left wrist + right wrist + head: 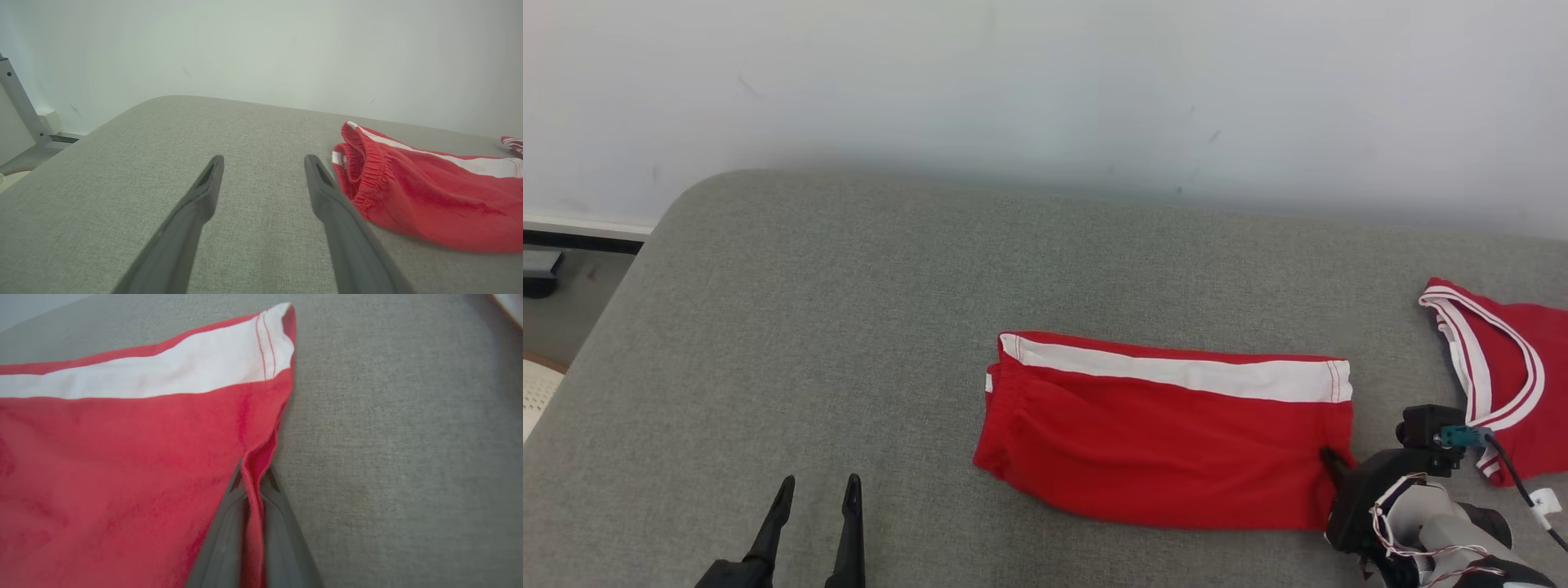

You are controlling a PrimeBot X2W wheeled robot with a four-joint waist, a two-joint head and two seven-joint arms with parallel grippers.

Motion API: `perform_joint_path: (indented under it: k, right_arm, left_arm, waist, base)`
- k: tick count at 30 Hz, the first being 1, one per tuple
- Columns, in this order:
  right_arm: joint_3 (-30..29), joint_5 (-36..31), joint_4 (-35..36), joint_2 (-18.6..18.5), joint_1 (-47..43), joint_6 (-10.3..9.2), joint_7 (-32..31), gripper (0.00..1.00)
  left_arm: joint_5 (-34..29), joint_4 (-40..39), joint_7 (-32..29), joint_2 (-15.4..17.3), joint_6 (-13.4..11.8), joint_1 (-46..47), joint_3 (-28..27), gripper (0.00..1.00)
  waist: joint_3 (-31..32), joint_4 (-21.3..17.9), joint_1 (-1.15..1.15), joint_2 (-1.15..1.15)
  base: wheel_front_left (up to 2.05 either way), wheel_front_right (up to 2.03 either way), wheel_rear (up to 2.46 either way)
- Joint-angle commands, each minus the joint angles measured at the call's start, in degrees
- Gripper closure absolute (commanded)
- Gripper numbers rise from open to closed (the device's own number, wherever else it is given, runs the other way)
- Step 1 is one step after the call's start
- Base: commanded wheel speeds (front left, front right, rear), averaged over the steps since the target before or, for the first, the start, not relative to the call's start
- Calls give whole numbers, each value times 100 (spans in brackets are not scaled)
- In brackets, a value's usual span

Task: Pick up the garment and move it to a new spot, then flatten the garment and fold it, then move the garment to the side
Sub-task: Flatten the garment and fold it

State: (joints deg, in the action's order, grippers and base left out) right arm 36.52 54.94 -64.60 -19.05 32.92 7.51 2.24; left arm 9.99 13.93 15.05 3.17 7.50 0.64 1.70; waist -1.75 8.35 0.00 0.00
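Two red garments lie on the grey cushion [849,327]: folded shorts [1168,433] with one white stripe [1176,374] toward 5 o'clock in the head view, and a white-trimmed piece [1515,384] near 3 o'clock. At the shorts' right hem the right gripper [1335,465] pinches the cloth between its two fingers. At 7 o'clock the left gripper [817,490] has both fingers spread, apart from the waistband.

Brightness: all three views are evenly and softly lit; the light's source cannot be told.
Shadows: a thin, faint shadow is cast under the red shorts [429,204] onto the grey cushion [849,327].
Focus: the right gripper [253,479] is blurred near its lens; the left gripper [264,160] is softened towards the bottom edge.
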Motion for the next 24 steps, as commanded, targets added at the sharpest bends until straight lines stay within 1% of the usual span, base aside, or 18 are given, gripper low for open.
perform_joint_path:
  k: [1, 4, 11, 16, 24]
  right_arm:
    - [13, 49, -54, -133, -110, -11, 9, 100]
    - [24, 60, -13, -302, -105, -10, 27, 100]
    - [95, 80, 278, -517, -101, -10, 61, 100]
    - [159, 149, 812, -448, -11, -9, 35, 100]
    - [246, 527, 2129, -220, -50, -8, -294, 100]
  left_arm:
    - [-21, 14, 16, -19, -6, -19, -12, 0]
    - [-17, 24, 16, -20, -6, -34, -23, 0]
    - [5, 18, 16, -23, -6, -83, -42, 0]
    - [9, 13, 16, -24, -6, -122, -36, 0]
    - [7, 34, 16, -23, -6, -105, 39, 0]
  waist:
    - [34, -26, 0, 0]
    - [69, -58, 0, 0]
    - [119, -152, 0, 0]
    - [141, -217, 0, 0]
    - [188, -169, 0, 0]
  base:
    - [0, 0, 0]
    - [0, 0, 0]
    - [0, 0, 0]
    - [0, 0, 0]
    - [0, 0, 0]
